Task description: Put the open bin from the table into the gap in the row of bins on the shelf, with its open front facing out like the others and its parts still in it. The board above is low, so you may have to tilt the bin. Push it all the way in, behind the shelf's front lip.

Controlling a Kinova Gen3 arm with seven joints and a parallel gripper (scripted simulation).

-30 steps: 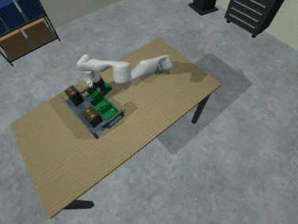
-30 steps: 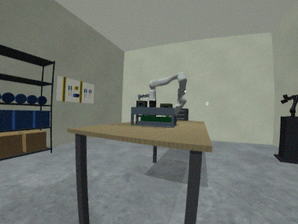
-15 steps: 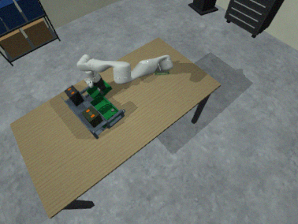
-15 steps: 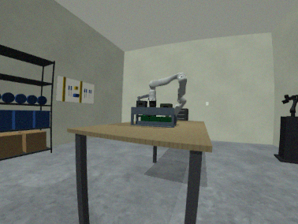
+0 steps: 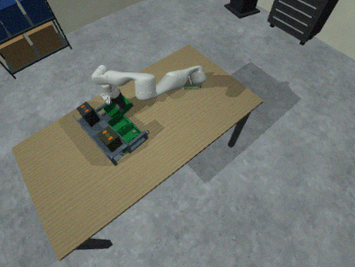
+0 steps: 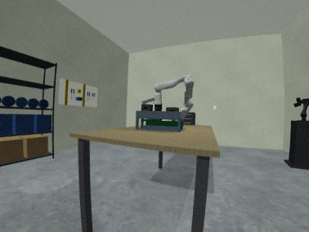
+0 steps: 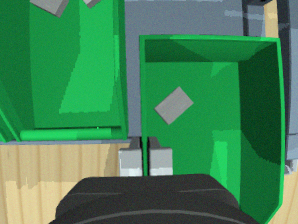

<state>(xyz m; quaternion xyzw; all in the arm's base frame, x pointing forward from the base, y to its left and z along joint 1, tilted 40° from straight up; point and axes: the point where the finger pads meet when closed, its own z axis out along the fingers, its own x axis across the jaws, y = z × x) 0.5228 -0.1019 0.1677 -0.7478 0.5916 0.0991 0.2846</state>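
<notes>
My gripper (image 7: 144, 150) is shut on the thin near-left wall of an open green bin (image 7: 206, 116) that holds one grey part (image 7: 173, 106). In the overhead view this bin (image 5: 117, 106) sits at the back end of the low grey shelf (image 5: 113, 133), under my gripper (image 5: 109, 99). A second green bin (image 7: 67, 56) with two grey parts lies to the left in the wrist view, and it also shows in the overhead view (image 5: 124, 128). A grey board of the shelf (image 7: 180, 10) shows between and beyond the two bins.
Two dark bins with orange parts (image 5: 87, 112) (image 5: 107, 138) stand on the shelf's left side. The shelf stands on a wooden table (image 5: 141, 141). From the side, the shelf (image 6: 159, 122) is near the table's far end, with the arm (image 6: 172, 87) above it.
</notes>
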